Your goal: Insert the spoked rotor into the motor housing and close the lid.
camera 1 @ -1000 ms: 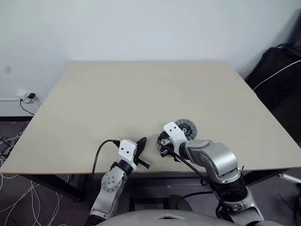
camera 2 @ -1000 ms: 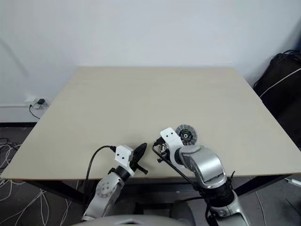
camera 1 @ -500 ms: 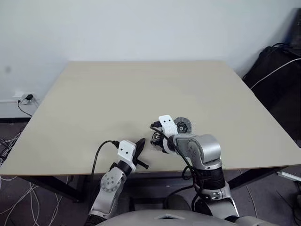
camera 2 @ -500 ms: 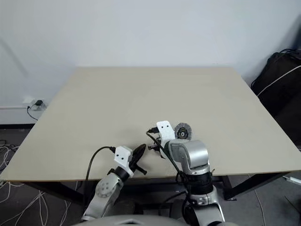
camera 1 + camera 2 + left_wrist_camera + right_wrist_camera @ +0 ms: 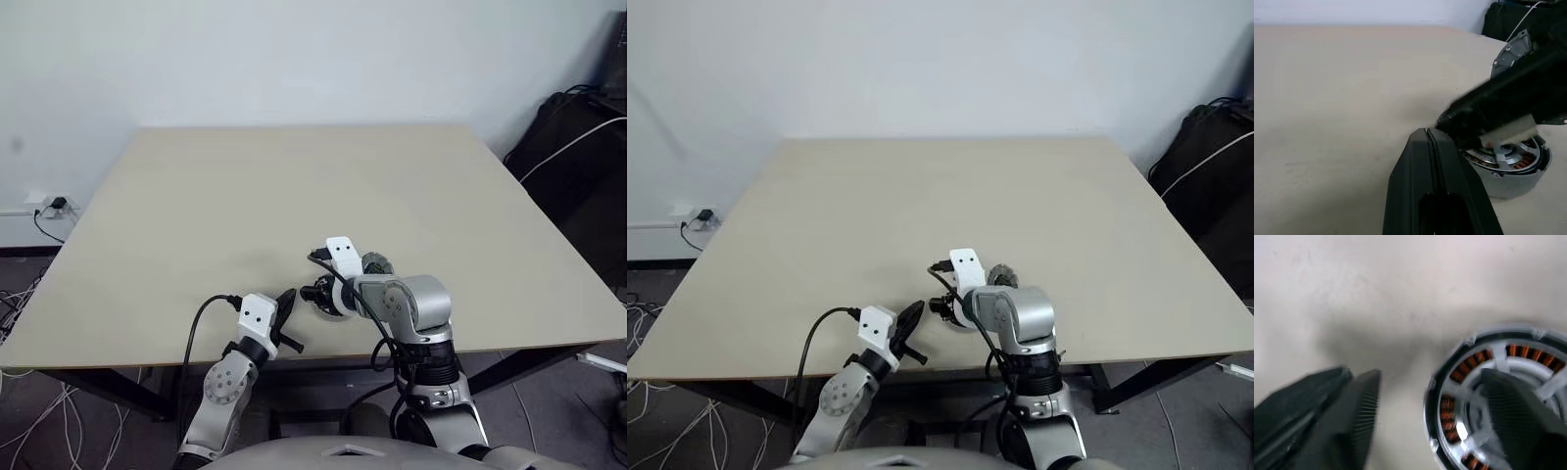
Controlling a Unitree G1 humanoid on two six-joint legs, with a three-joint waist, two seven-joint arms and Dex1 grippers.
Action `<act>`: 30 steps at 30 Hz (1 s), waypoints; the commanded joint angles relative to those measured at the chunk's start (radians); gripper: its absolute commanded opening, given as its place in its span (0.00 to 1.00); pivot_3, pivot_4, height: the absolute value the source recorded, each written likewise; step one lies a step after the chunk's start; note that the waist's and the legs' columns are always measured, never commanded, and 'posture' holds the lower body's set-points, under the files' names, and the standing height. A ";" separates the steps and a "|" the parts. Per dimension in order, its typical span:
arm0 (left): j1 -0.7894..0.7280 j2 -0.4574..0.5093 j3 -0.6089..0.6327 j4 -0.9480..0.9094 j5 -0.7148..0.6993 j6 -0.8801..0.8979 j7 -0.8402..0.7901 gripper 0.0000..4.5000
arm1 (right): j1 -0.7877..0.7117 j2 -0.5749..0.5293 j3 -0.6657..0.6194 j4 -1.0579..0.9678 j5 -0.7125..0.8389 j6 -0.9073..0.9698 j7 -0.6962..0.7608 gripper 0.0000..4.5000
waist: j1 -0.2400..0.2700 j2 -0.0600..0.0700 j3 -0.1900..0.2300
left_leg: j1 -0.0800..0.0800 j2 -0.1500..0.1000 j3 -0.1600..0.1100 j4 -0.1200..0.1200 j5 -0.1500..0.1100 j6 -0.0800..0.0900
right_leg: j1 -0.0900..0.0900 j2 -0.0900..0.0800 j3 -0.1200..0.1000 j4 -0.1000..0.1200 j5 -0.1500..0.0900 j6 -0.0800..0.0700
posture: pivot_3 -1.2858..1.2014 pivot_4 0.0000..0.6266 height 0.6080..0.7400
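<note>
The spoked rotor point(image 5: 1508, 396) sits inside the motor housing point(image 5: 1508, 169) on the worktop point(image 5: 294, 196). My right gripper point(image 5: 1435, 406) hangs over it, jaws spread apart. My left gripper point(image 5: 1427, 142), jaws closed and empty, rests just beside the housing.

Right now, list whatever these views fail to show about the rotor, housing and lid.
- Lid: head views, mostly behind the right arm; its face is unreadable.
- Spoked rotor: right wrist view, blurred, hub under a finger, cut off by the edge; whether it sits fully in the motor housing is unclear.
- Housing top: left wrist view, crossed by the blurred right gripper.
</note>
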 commanded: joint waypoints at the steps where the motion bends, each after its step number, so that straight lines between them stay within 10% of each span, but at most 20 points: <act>1: -0.024 -0.001 0.008 -0.004 -0.001 -0.031 -0.003 0.00 | -0.007 0.033 0.013 -0.046 0.021 -0.143 0.002 0.81 | 0.000 0.000 0.000 | 0.000 0.000 0.000 0.000 0.000 0.000 | 0.000 0.000 0.000 0.000 0.000 0.000 | 0.52 0.00 1.00; 14: -0.038 0.003 0.026 0.115 -0.006 -0.119 -0.032 0.00 | 0.118 -0.215 0.021 -0.178 -0.295 -0.888 -0.203 0.81 | 0.013 -0.001 0.001 | 0.000 -0.001 0.000 -0.001 0.000 0.000 | 0.000 -0.001 -0.001 -0.001 -0.003 0.004 | 0.52 0.00 1.00; 30: -0.041 0.013 0.053 0.137 -0.013 -0.126 -0.072 0.00 | 0.447 -0.433 0.030 -0.288 -0.452 -0.664 -0.080 0.81 | 0.014 -0.001 0.002 | 0.002 0.000 0.000 0.001 0.000 0.000 | 0.002 -0.001 -0.001 0.000 -0.005 0.005 | 0.52 0.00 1.00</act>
